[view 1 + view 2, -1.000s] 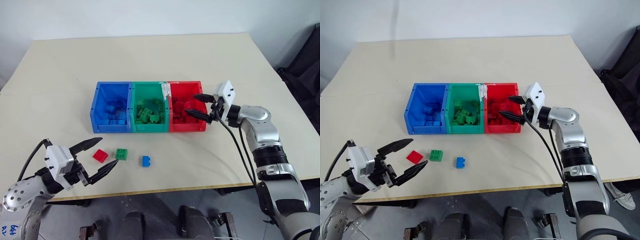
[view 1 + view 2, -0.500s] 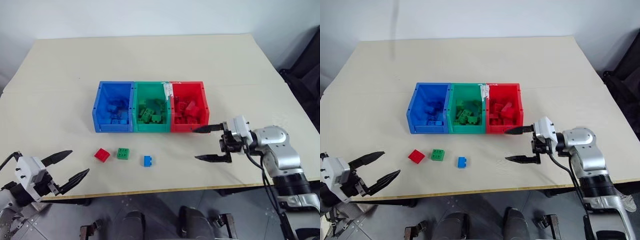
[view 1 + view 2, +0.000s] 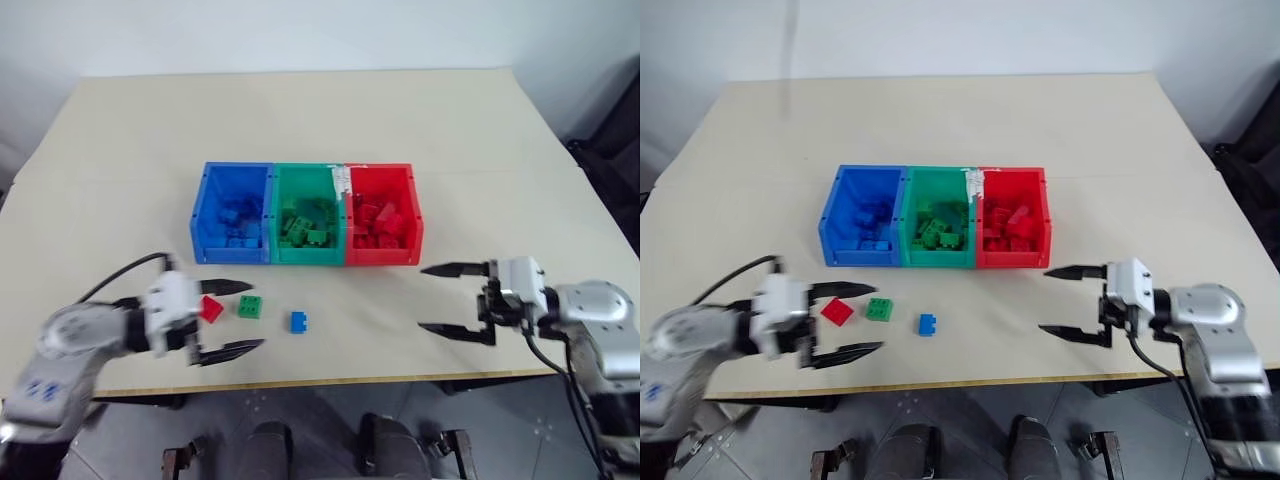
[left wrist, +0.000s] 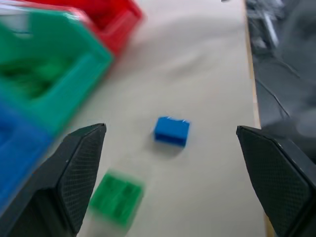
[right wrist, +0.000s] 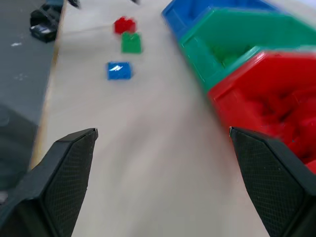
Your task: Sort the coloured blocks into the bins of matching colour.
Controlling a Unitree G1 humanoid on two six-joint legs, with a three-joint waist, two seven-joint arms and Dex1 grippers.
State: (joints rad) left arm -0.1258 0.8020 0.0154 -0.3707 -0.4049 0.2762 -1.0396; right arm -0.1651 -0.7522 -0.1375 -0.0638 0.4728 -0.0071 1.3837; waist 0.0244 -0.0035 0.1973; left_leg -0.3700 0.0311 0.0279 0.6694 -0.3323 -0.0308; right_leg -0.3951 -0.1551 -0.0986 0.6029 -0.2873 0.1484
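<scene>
On the beige table (image 3: 320,110), a joined row of three bins is seen near the middle: the blue bin (image 3: 205,215) at the robot's left, the green bin (image 3: 278,220) in the centre and the red bin (image 3: 412,215) at the right, their walls touching. Each bin is already loaded with blocks of its own colour; a small white patch is seen on the rim between the green and red bins, though what it is cannot be made out.

Nearer the table's front edge, three loose blocks are laid out in a short line, apart from one another and clear of the bins: a red block (image 3: 211,308), a green block (image 3: 251,306) just beside it, and a blue block (image 3: 297,321) a little further right and slightly closer to the edge.

Low over the front left of the table, the left gripper (image 3: 232,317) is held pointing right with its fingers spread wide and nothing between them; the red block lies just beside the upper finger, and contact cannot be judged. The right gripper (image 3: 445,299) is held over bare table right of the blocks, below the red bin's corner, pointing left, its fingers likewise spread wide and empty.
</scene>
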